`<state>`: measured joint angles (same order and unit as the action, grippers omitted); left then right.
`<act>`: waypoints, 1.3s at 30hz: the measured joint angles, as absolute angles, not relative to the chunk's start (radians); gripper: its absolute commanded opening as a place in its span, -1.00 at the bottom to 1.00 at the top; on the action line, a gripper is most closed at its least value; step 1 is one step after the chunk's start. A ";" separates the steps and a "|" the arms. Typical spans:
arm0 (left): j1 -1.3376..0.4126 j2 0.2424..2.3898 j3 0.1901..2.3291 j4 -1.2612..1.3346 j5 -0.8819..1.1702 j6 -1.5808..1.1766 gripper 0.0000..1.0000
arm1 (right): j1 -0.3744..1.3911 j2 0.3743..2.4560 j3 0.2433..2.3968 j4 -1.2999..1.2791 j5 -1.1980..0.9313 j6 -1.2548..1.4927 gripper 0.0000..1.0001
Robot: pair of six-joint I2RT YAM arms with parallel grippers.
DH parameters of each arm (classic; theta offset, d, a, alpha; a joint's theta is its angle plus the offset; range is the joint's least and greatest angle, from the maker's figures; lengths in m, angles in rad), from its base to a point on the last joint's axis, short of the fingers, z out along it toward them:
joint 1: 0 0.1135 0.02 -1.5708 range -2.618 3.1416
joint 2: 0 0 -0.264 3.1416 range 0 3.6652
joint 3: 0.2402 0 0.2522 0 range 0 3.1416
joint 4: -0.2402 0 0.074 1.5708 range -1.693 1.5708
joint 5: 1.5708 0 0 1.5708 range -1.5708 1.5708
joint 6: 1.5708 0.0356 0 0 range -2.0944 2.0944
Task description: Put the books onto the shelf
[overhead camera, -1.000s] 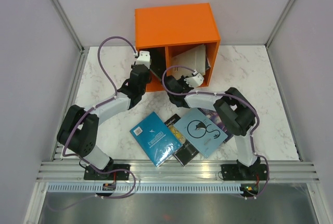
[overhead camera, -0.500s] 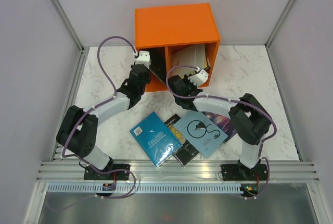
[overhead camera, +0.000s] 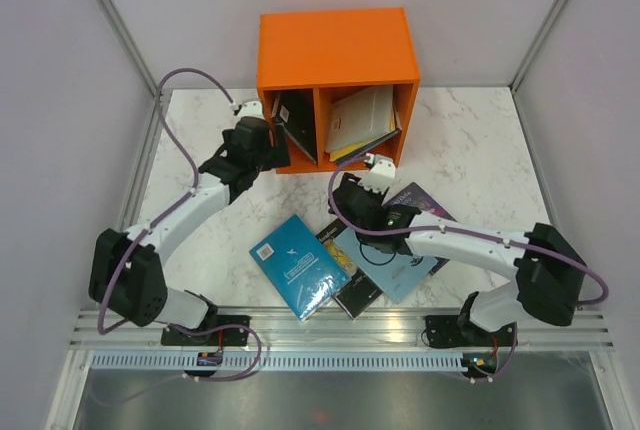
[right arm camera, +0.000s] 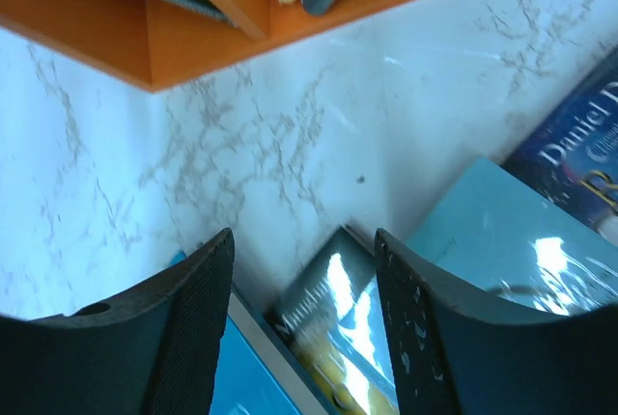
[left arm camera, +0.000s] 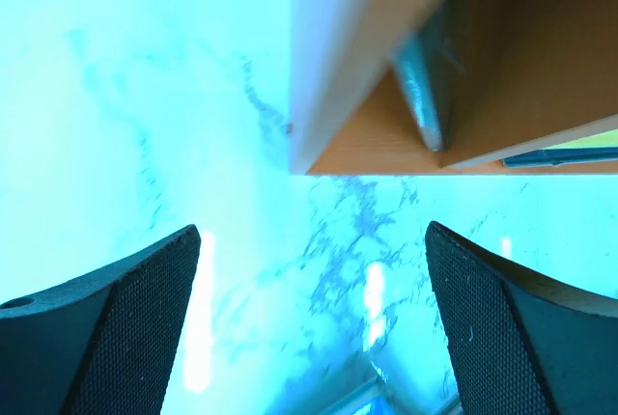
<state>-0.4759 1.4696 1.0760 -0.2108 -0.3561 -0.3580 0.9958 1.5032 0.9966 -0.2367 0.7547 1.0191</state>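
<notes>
Metal rail (overhead camera: 340,328) runs along the near edge, and two arms are bolted to it. Past the rail, four books lie flat in a bunch on the white marble table (overhead camera: 480,140). On the left is a teal book (overhead camera: 298,268). A dark book (overhead camera: 352,292) with yellow on it lies just beside the teal one. A light blue book (overhead camera: 395,268) lies partly on top of the dark one, and a purple book (overhead camera: 428,202) peeks out behind. The right arm (overhead camera: 460,242) stretches across the light blue book, hiding part of it and part of the purple one. The right gripper (right arm camera: 304,241) hangs above the far corner of the dark book, between the bunch and the shelf. Its two fingers are apart and nothing is between them. The left gripper (left arm camera: 311,232) hangs just in front of the shelf's left front corner. Its fingers are spread wide, with only bare table under them. A purple cable (overhead camera: 190,85) loops off each arm, so there are two. Farther back stands the orange shelf (overhead camera: 335,45), with two square holes side by side. One dark green book (overhead camera: 295,128) leans alone in the left hole. The leaning books (overhead camera: 362,115) in the right hole rest against each other. The top one is pale, and the right wrist view shows three edges: grey, yellow and dark. Grey walls (overhead camera: 60,70) stand behind and at both sides.
</notes>
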 measured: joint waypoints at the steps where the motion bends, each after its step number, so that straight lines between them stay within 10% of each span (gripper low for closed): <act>1: -0.465 1.440 1.076 -0.248 -0.355 -0.380 1.00 | 1.003 1.472 0.978 -0.258 0.747 1.016 0.33; 11: -0.441 1.122 0.900 -0.458 -0.149 -0.511 0.91 | 1.058 1.281 0.881 -0.389 0.654 1.002 -0.21; 27: -0.445 0.896 0.788 -0.704 0.105 -0.569 0.79 | 1.049 2.085 1.821 -0.452 0.807 0.550 -0.72; 39: -0.445 0.796 0.771 -0.736 0.082 -0.569 0.80 | 0.867 2.257 1.935 -0.258 0.900 0.336 -0.78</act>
<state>-0.4446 0.7963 0.7708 -0.7357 0.0818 -0.5690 0.8673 2.2570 1.9347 -0.2577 0.9001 0.3359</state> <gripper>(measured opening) 0.897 0.112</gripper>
